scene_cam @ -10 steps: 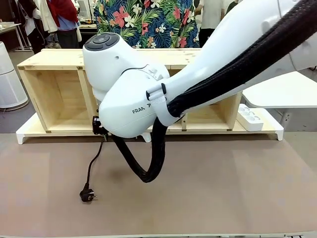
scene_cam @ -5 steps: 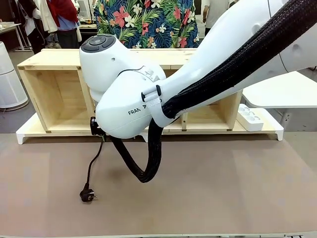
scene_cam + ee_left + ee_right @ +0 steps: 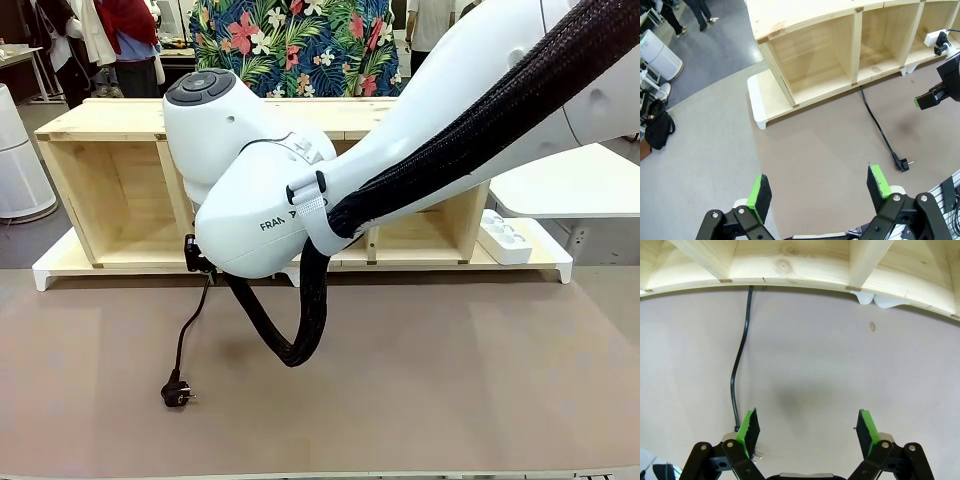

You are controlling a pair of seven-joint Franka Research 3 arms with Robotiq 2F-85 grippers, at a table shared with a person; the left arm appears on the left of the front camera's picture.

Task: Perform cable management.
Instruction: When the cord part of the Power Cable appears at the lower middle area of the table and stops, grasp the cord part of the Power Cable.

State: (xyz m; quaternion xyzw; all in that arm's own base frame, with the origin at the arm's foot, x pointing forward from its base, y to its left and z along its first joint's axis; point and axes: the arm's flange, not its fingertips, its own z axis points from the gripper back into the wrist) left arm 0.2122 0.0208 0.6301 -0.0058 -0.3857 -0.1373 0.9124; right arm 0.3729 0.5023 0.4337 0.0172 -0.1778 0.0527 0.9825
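The black cable [image 3: 186,325] runs from under the wooden shelf across the brown mat and ends in a black plug [image 3: 176,392]. In the right wrist view the cable [image 3: 740,360] comes down from the shelf edge and passes just outside the left finger. My right gripper [image 3: 807,426] hangs open over bare mat, holding nothing. Its bulky white wrist [image 3: 260,220] hides most of it in the front view. My left gripper [image 3: 819,186] is open and high above the mat's corner, far from the cable [image 3: 877,125] and plug [image 3: 902,164]. The white power strip [image 3: 503,236] lies right of the shelf.
A low wooden shelf [image 3: 110,190] with open compartments stands on a white base along the mat's far edge. My right arm's braided hose [image 3: 300,340] loops down over the mat's middle. A floral cloth hangs behind the shelf. A white table [image 3: 570,185] is at right.
My right arm's wrist shifted slightly to the left and has settled there. The cable and plug lie where they were.
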